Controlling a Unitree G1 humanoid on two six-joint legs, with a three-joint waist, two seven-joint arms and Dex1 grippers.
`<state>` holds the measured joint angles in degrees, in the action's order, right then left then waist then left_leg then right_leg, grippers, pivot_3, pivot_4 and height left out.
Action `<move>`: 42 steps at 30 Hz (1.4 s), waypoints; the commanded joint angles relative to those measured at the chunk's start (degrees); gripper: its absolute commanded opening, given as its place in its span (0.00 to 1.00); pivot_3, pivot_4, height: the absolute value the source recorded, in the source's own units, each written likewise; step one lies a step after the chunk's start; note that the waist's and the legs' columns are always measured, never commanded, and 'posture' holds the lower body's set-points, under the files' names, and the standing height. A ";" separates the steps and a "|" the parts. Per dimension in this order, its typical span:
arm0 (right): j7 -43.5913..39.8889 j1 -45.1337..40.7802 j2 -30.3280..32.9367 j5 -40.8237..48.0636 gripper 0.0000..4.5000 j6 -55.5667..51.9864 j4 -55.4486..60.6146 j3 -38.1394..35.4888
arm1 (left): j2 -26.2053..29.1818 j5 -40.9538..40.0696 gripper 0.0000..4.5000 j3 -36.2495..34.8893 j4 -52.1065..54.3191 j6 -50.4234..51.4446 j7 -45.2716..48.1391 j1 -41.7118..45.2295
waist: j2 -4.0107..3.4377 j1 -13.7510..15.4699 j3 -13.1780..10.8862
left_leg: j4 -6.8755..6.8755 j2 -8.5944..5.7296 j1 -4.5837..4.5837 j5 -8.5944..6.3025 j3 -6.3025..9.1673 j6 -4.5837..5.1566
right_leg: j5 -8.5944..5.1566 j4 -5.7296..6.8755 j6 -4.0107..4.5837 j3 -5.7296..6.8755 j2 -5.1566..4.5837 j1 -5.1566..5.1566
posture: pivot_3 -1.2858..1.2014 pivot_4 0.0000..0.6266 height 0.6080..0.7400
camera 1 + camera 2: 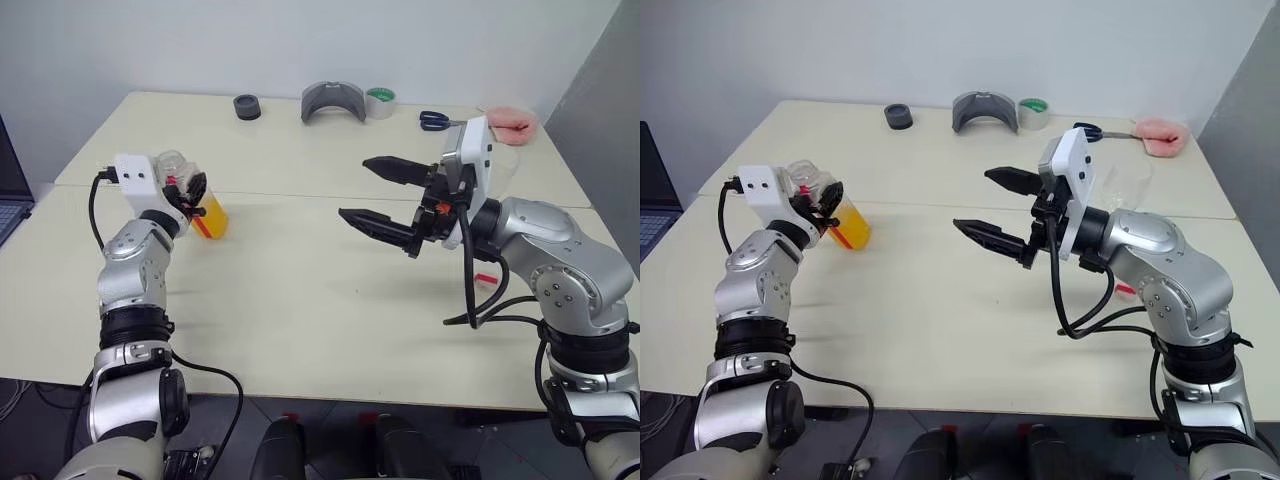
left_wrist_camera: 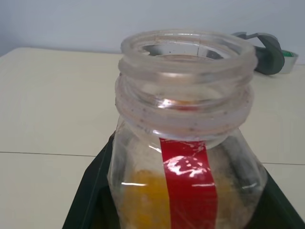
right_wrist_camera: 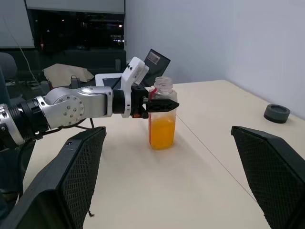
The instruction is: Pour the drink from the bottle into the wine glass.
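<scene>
My left gripper (image 1: 190, 192) is shut on the bottle (image 1: 207, 212) at the left of the table. The bottle (image 3: 163, 119) stands upright on the table with its mouth uncapped and a red stripe (image 2: 188, 181) down its side. The orange drink (image 3: 162, 133) fills about its lower half. At mid-table my right gripper (image 1: 353, 188) hangs open and empty above the surface, pointing left toward the bottle and well apart from it. The clear wine glass (image 1: 1130, 185) shows faintly behind my right arm, mostly hidden.
Along the far edge lie a black round piece (image 1: 247, 106), a grey curved holder (image 1: 333, 100), a tape roll (image 1: 380, 102), scissors (image 1: 435, 120) and a pink object (image 1: 512, 125). A small red thing (image 1: 485, 278) lies under my right forearm. A laptop (image 1: 10, 205) sits at the left.
</scene>
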<state>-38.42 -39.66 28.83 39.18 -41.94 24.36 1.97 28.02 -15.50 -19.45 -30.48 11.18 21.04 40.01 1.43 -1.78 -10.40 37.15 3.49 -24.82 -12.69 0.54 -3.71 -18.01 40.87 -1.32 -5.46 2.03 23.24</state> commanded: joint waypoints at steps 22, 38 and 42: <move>1.54 4.63 0.37 -3.05 1.00 1.39 2.58 -1.20 | 0.48 -3.92 1.00 -2.21 14.70 2.98 -1.02 -14.76 | 0.01 -0.12 0.01 | -0.03 0.05 0.03 0.00 0.02 -0.01 | 0.00 0.03 0.00 0.02 -0.04 -0.01 | 0.52 0.24 1.00; 17.41 23.90 0.77 -17.44 1.00 2.95 3.36 -4.53 | 11.66 -22.14 1.00 1.40 57.78 31.00 13.66 -32.30 | 0.23 -0.10 0.15 | -0.09 -0.01 0.12 0.11 0.12 -0.15 | -0.03 0.05 -0.06 0.06 -0.03 -0.08 | 0.52 0.24 1.00; 19.76 26.66 -0.60 -23.88 1.00 11.38 -4.98 -3.97 | 16.11 -26.78 1.00 4.09 58.48 35.06 19.66 -27.49 | 0.29 -0.22 0.19 | -0.12 0.07 0.18 0.12 0.08 -0.15 | -0.06 0.04 -0.10 0.00 0.14 -0.07 | 0.52 0.24 1.00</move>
<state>-19.61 -13.48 28.66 17.48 -34.46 20.96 -1.06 43.06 -40.03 -15.50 26.51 45.11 38.48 11.52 1.72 -2.00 -10.21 37.02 3.55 -24.63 -12.57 0.60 -3.86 -18.07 40.92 -1.42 -5.48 2.17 23.17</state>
